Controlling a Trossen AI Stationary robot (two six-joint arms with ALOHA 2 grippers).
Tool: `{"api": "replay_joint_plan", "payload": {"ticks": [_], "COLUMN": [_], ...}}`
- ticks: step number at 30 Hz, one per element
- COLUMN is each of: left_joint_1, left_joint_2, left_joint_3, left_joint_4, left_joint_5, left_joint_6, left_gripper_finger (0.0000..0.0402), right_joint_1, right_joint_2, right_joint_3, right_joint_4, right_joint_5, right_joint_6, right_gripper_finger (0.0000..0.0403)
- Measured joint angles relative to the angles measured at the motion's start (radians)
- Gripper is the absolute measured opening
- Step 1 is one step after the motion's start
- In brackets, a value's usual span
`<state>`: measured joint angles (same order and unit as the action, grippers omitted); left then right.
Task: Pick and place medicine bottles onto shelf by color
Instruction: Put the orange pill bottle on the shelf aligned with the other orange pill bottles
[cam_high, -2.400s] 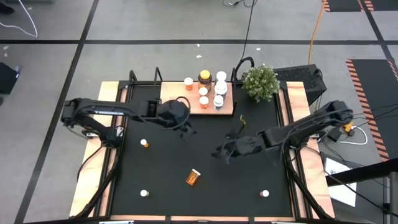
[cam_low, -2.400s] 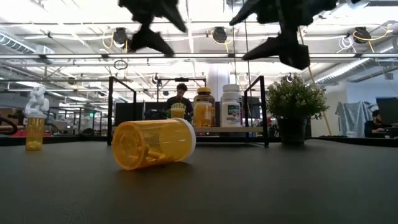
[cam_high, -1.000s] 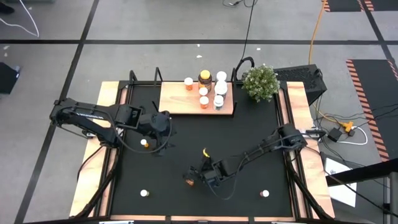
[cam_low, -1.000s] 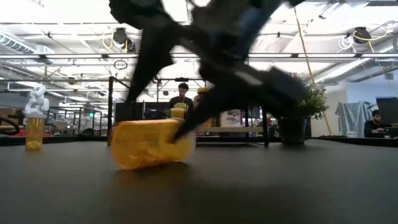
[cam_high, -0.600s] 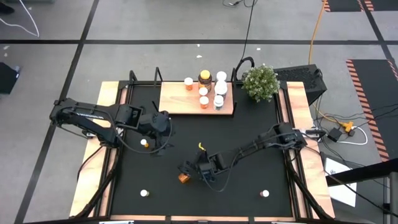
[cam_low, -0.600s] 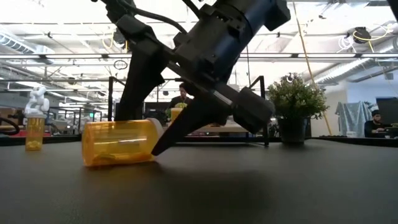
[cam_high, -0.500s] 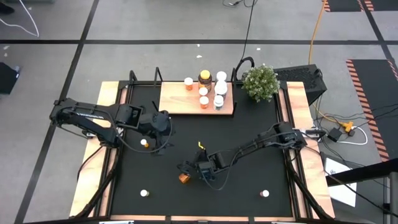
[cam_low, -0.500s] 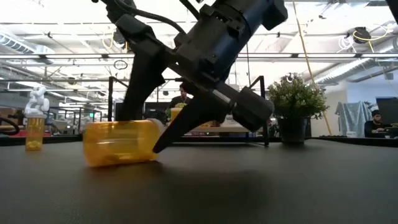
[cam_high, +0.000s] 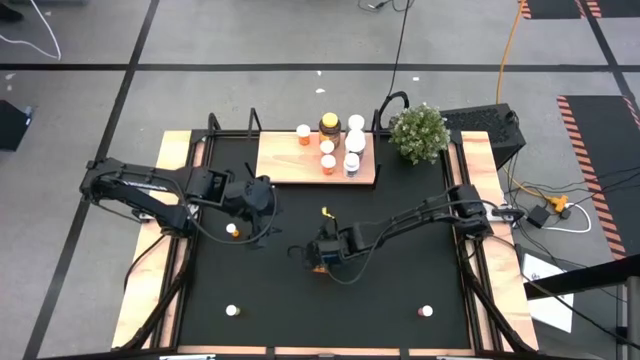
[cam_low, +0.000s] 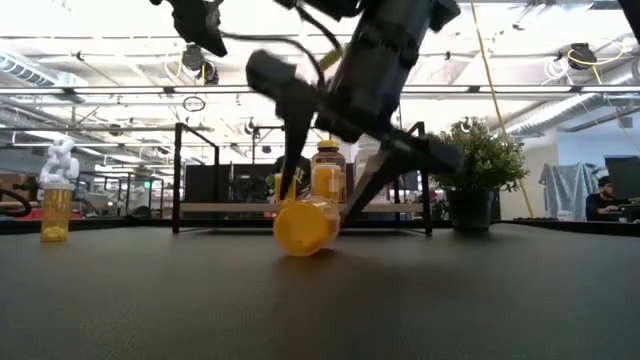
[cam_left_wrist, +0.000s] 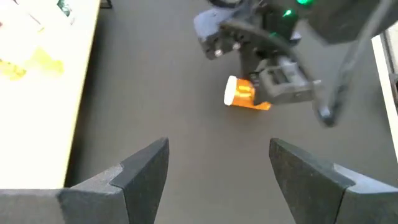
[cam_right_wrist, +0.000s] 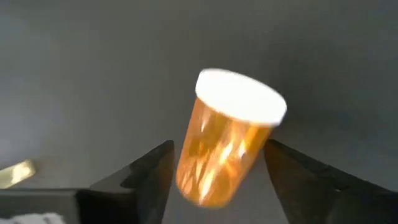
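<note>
An orange bottle with a white cap sits between the fingers of my right gripper at the mat's middle. It also shows in the low view and in the left wrist view. My left gripper is open and empty over the mat's left part, beside a small standing orange bottle. The light-wood shelf at the far edge bears several bottles and a yellow-lidded amber jar. My right gripper pinches the orange bottle's amber body between its two fingers, one on each side. The fingers come from above, slanting, and lie along the bottle. The white cap points away from the gripper. The bottle is low over the mat; whether it touches, I cannot tell.
Two small white-capped bottles stand near the front edge, one at the left and one at the right. A green potted plant stands at the far right beside the shelf. Black posts rise at the shelf's corners.
My right gripper has pushed the lying orange bottle toward the table's left, taken hold of it, and gone with it toward the far edge and a little right. The bottle has turned about, its bottom now toward the near edge.
</note>
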<state>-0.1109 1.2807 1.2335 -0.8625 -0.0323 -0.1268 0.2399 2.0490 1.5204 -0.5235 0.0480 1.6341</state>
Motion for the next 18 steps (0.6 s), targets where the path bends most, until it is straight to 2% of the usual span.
{"api": "replay_joint_plan", "payload": {"ticks": [5, 8, 13, 18], "left_joint_1": [0.023, 0.039, 0.065, 0.094], "left_joint_2": [0.0, 0.0, 0.0, 0.0], "left_joint_3": [0.0, 0.0, 0.0, 0.0], "left_joint_4": [0.0, 0.001, 0.005, 0.008], "left_joint_5": [-0.003, -0.006, -0.006, -0.005], "left_joint_6": [-0.002, -0.005, -0.006, 0.016], "left_gripper_finger": [0.0276, 0.0276, 0.0276, 0.0276], "right_joint_1": [0.009, 0.011, 0.01, 0.009], "right_joint_2": [-0.022, -0.014, -0.006, -0.014], "right_joint_3": [0.004, -0.011, -0.068, -0.114], "right_joint_4": [0.002, -0.004, 0.028, 0.058], "right_joint_5": [0.0, -0.001, -0.033, -0.07], "right_joint_6": [0.04, 0.111, 0.154, 0.151], "right_gripper_finger": [0.0287, 0.0297, 0.0292, 0.0269]}}
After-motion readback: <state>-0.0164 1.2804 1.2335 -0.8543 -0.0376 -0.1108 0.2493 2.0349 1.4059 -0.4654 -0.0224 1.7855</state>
